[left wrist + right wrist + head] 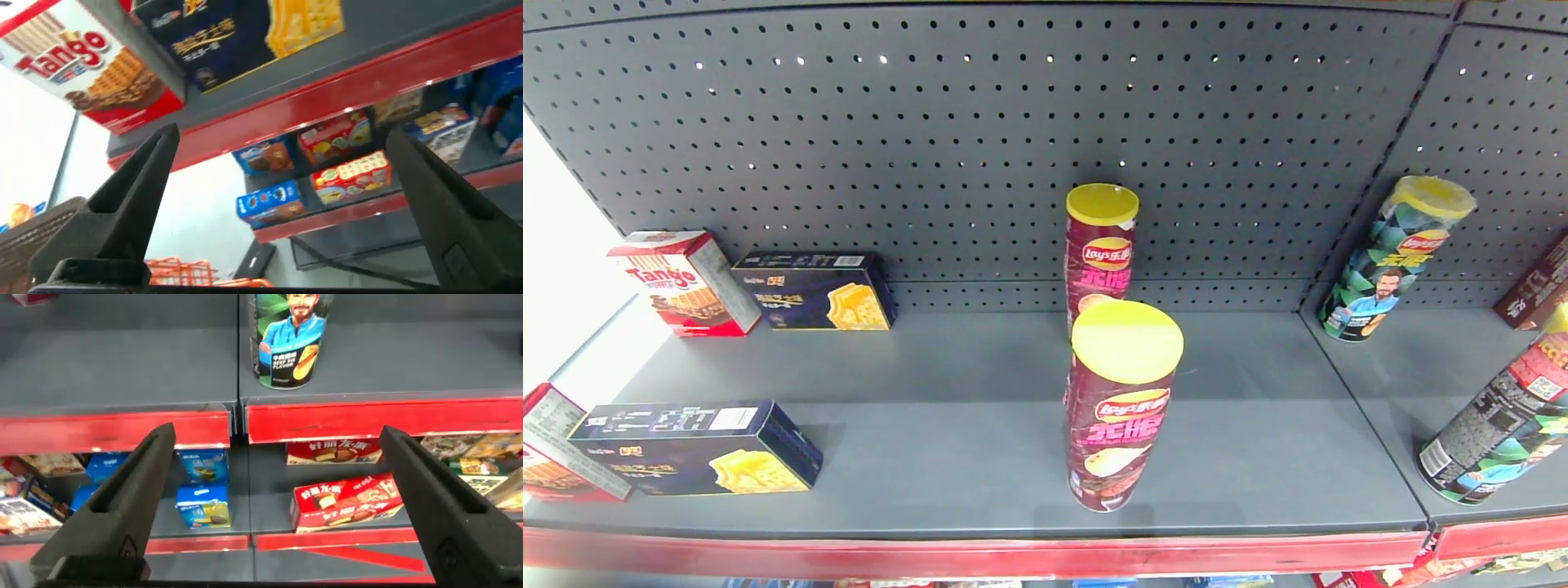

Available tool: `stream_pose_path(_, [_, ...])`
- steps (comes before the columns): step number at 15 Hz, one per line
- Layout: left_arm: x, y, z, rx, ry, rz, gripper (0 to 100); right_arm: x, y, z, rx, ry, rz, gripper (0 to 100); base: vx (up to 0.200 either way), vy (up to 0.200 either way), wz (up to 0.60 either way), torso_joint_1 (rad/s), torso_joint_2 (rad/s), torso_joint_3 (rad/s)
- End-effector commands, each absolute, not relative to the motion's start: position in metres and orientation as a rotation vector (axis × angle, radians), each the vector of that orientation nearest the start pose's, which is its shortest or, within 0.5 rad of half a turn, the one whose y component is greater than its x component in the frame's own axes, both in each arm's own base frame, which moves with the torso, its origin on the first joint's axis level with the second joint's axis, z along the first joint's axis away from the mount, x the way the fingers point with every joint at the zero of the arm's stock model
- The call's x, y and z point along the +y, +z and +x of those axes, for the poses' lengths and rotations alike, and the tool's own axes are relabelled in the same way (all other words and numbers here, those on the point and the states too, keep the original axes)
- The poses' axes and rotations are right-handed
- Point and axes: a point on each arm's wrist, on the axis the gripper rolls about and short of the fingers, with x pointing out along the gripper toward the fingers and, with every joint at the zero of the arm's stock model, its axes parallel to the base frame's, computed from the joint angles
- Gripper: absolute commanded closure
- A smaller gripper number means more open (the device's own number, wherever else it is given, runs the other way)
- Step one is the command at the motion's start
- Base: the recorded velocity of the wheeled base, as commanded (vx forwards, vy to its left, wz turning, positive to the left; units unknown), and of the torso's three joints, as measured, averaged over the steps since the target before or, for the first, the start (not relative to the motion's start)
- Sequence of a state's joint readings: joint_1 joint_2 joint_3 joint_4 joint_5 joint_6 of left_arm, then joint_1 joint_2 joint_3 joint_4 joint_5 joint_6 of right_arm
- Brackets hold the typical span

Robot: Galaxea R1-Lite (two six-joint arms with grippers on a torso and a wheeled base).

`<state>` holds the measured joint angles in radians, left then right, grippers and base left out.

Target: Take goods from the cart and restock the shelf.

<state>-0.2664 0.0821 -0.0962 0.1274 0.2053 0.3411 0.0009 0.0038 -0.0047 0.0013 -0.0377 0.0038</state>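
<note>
Two maroon chip cans with yellow lids stand on the grey shelf (931, 425), one near the front (1121, 412) and one at the back (1100, 253). My left gripper (282, 135) is open and empty, below the shelf's red front edge (327, 82), under a red wafer box (82, 65) and a dark blue box (237, 33). My right gripper (278, 431) is open and empty too, facing the red shelf edge (368, 416) below a green chip can (286, 335). An orange wire cart (188, 269) sits low beside the left gripper.
On the shelf's left stand a red wafer box (682, 282) and dark blue boxes (817, 290) (698, 449). Green cans (1396, 261) (1494, 425) stand in the right bay. The lower shelf holds red boxes (347, 498) and blue packs (204, 498). A perforated back panel (980, 122) closes the rear.
</note>
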Motion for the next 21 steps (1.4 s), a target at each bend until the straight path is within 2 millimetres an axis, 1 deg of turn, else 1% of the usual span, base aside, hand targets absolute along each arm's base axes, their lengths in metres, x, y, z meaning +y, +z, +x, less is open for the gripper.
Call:
stream_pose_path(1, [0.01,0.091,-0.021,0.088,-0.151,0.357,0,-0.001,0.076,-0.023,-0.002,-0.034,0.002,0,0.0,0.0,0.0,0.0,0.0,0.0])
stream_pose_path(2, [0.01,0.09,-0.021,0.083,-0.196,0.344,0,-0.001,0.075,-0.023,0.0,-0.034,0.0,0,0.0,0.0,0.0,0.0,0.0,0.0])
stream_pose_path(3, [0.01,0.09,-0.02,0.075,-0.285,0.297,0,-0.001,0.075,-0.023,0.0,-0.034,0.0,0,0.0,0.0,0.0,0.0,0.0,0.0])
stream_pose_path(5, [0.013,0.09,-0.019,0.063,-0.403,0.281,0,-0.001,0.075,-0.023,0.0,-0.034,0.0,0,0.0,0.0,0.0,0.0,0.0,0.0])
stream_pose_path(6, [0.015,0.09,-0.018,0.073,-0.39,0.238,0,-0.001,0.075,-0.023,0.0,-0.034,0.0,0,0.0,0.0,0.0,0.0,0.0,0.0])
stream_pose_path(7, [0.016,0.089,-0.017,0.103,-0.316,0.185,0,-0.001,0.075,-0.023,0.0,-0.034,0.0,0,0.0,0.0,0.0,0.0,0.0,0.0])
stream_pose_path(9, [0.017,0.088,-0.016,0.123,-0.222,0.132,0,-0.001,0.075,-0.023,0.0,-0.034,0.0,0,0.0,0.0,0.0,0.0,0.0,0.0])
stream_pose_path(10, [0.017,0.088,-0.016,0.123,-0.222,0.132,0,-0.001,0.075,-0.023,0.0,-0.034,0.0,0,0.0,0.0,0.0,0.0,0.0,0.0])
stream_pose_path(12, [0.014,0.087,-0.02,0.12,0.0,0.11,0,-0.001,0.075,-0.023,0.0,-0.034,0.0,0,0.0,0.0,0.0,0.0,0.0,0.0])
stream_pose_path(13, [0.012,0.086,-0.021,0.118,0.029,0.086,0,-0.001,0.075,-0.023,0.0,-0.034,0.0,0,0.0,0.0,0.0,0.0,0.0,0.0])
stream_pose_path(14, [0.012,0.085,-0.021,0.118,0.023,0.031,0,-0.001,0.075,-0.023,0.0,-0.034,0.0,0,0.0,0.0,0.0,0.0,0.0,0.0])
stream_pose_path(15, [0.011,0.086,-0.02,0.124,0.03,0.014,0,-0.001,0.075,-0.023,0.0,-0.034,0.0,0,0.0,0.0,0.0,0.0,0.0,0.0])
stream_pose_path(17, [0.004,0.085,-0.018,0.126,-0.092,-0.015,0,-0.001,0.075,-0.023,0.0,-0.034,0.0,0,0.0,0.0,0.0,0.0,0.0,0.0])
stream_pose_path(20, [-0.002,0.085,-0.016,0.148,-0.14,-0.022,0,-0.001,0.075,-0.023,0.0,-0.034,0.0,0,0.0,0.0,0.0,0.0,0.0,0.0])
stream_pose_path(21, [-0.002,0.086,-0.016,0.151,-0.125,-0.017,0,-0.001,0.075,-0.023,0.0,-0.034,0.0,0,0.0,0.0,0.0,0.0,0.0,0.0])
